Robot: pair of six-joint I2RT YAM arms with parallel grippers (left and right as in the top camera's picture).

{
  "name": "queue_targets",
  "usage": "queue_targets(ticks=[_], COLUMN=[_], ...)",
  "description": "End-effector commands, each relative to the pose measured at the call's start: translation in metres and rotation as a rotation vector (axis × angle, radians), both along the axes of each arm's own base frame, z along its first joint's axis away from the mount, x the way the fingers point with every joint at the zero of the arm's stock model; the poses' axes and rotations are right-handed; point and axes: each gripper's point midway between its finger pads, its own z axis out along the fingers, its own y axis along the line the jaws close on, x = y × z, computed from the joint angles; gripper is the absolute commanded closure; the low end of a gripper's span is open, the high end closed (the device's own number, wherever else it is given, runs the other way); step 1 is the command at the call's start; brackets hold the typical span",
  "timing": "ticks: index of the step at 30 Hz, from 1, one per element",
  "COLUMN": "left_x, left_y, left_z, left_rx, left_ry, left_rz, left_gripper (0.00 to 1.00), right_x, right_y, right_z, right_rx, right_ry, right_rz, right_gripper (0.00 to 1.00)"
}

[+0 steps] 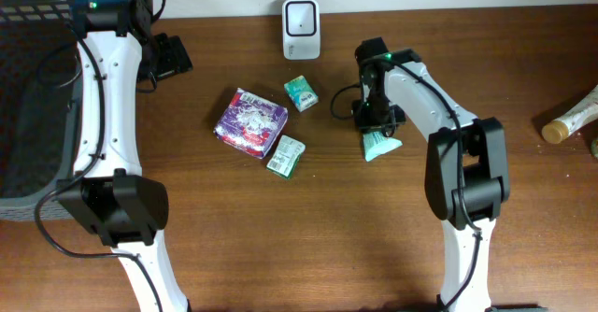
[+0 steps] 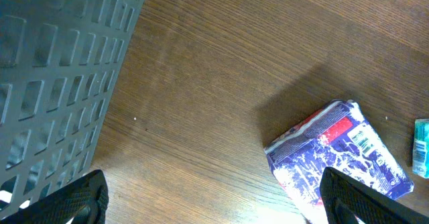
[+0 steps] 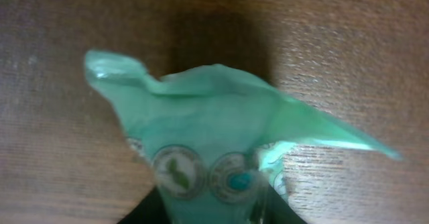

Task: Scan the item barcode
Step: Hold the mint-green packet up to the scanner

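Green packet (image 3: pixel 208 130), crumpled with round emblems, is pinched in the right claw (image 3: pixel 218 214); left claw (image 2: pixel 214 200) gapes.

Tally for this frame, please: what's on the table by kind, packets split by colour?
green packet: 3
purple packet: 1
white scanner: 1
bottle: 1
black basket: 1
Total: 7
An unclear sliver at the right edge is left out.

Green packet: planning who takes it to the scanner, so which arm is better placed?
Right. The right fingers straddle the green packet, fairly near the scanner; the left fingers hang open beside the basket, holding nothing.
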Motion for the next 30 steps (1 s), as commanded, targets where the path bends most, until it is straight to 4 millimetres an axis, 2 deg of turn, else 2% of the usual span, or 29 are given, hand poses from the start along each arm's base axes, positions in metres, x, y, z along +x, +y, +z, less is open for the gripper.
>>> queue_targets(ticks=[1, 3, 5, 8, 10, 13, 16, 18, 22, 24, 27, 30], left_x=[0.000, 0.000, 0.000, 0.000, 0.000, 0.000, 0.000, 0.000, 0.000, 0.000, 0.000, 0.000], left_y=[0.001, 0.001, 0.001, 0.002, 0.002, 0.002, 0.002, 0.002, 0.002, 0.002, 0.002, 0.001], left_z=[-0.007, -0.007, -0.007, -0.007, -0.007, -0.007, -0.007, -0.007, -0.007, -0.007, -0.007, -0.007], left_rx=[-0.003, -0.003, -0.003, -0.003, -0.003, -0.003, -0.003, -0.003, -0.003, -0.003, -0.003, -0.003], left_ry=[0.016, 0.016, 0.016, 0.016, 0.016, 0.016, 0.016, 0.016, 0.016, 0.016, 0.016, 0.016], left_rz=[0.014, 0.015, 0.015, 0.016, 0.015, 0.015, 0.015, 0.015, 0.015, 0.015, 0.015, 0.015], left_gripper=[0.01, 0.01, 0.01, 0.01, 0.01, 0.01, 0.01, 0.01, 0.01, 0.01, 0.01, 0.01], right_x=[0.011, 0.023, 0.044, 0.090, 0.127, 0.158, 0.180, 0.191, 0.206, 0.210, 0.218, 0.223], right_y=[0.000, 0.008, 0.022, 0.051, 0.082, 0.107, 0.139, 0.150, 0.170, 0.177, 0.163, 0.156], right_z=[0.010, 0.024, 0.050, 0.102, 0.140, 0.173, 0.193, 0.193, 0.171, 0.159, 0.148, 0.156], right_rx=[-0.017, 0.022, 0.097, 0.246, 0.416, 0.518, 0.572, 0.553, 0.492, 0.495, 0.415, 0.391], right_ry=[-0.046, -0.088, -0.162, -0.348, -0.531, -0.717, -0.878, -0.945, -1.023, -1.031, -1.049, -1.080], right_rz=[-0.030, -0.038, -0.046, -0.019, 0.040, 0.105, 0.168, 0.170, 0.150, 0.155, 0.101, 0.077], right_gripper=[0.94, 0.96, 0.96, 0.96, 0.95, 0.96, 0.95, 0.96, 0.96, 0.91, 0.93, 0.93])
